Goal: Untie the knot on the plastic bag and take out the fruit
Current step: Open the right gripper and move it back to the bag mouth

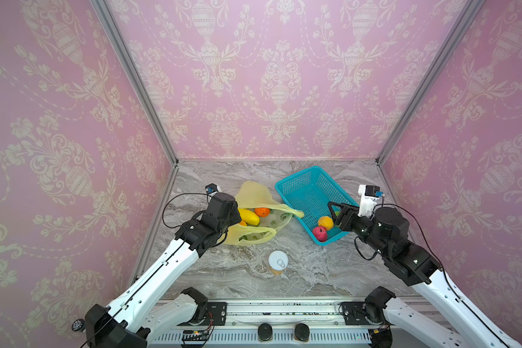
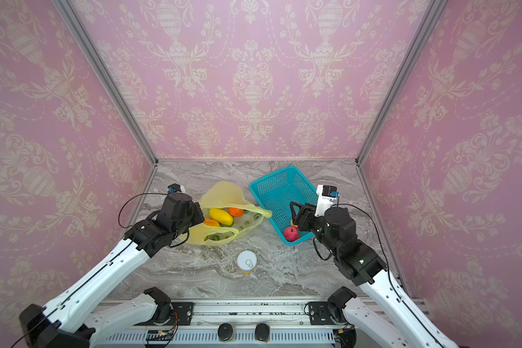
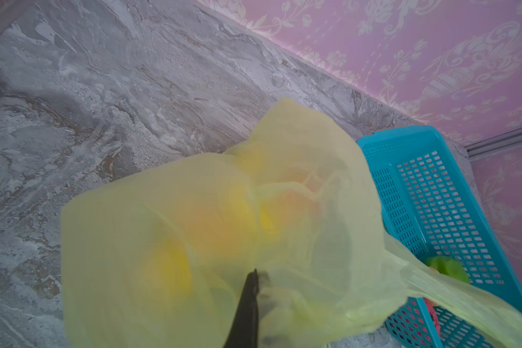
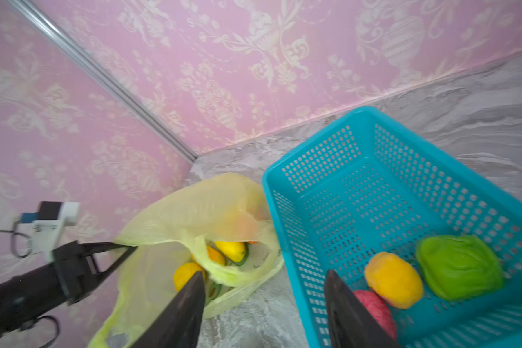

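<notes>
The plastic bag (image 1: 255,195) lies open on the marble at the left, pale yellow and translucent. The knot is not in view: its handle strips (image 1: 294,212) lie loose and apart. Fruit shows in the bag's mouth: a yellow oblong piece (image 1: 249,217) and an orange one (image 1: 262,211). My left gripper (image 3: 255,278) is shut on the bag's film at its left edge (image 4: 131,247). My right gripper (image 1: 333,214) stands open and holds nothing over the basket's near left wall (image 4: 264,275). Beside it in the basket lie an orange round (image 1: 325,223), a pink-red piece (image 1: 320,233) and a green one (image 4: 458,266).
The turquoise perforated basket (image 1: 296,180) sits at the back right, one bag handle draped against its left wall. A white-lidded can (image 1: 278,262) stands upright in front of the bag. Pink walls close the table on three sides.
</notes>
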You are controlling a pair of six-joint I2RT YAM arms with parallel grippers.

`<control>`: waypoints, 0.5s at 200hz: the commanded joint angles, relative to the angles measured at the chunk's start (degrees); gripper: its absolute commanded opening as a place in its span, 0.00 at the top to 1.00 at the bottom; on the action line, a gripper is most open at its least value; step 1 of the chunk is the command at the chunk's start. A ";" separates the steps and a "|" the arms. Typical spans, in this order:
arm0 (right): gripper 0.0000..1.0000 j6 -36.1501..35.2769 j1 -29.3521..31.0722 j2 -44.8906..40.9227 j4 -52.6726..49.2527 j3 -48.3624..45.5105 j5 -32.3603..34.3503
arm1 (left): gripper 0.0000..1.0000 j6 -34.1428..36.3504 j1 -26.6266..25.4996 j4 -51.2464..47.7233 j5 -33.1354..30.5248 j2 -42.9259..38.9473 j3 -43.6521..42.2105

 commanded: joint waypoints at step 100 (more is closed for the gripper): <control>0.59 -7.50 14.06 35.01 24.63 -0.08 -20.22 | 1.00 0.07 0.45 2.84 14.44 -1.24 2.62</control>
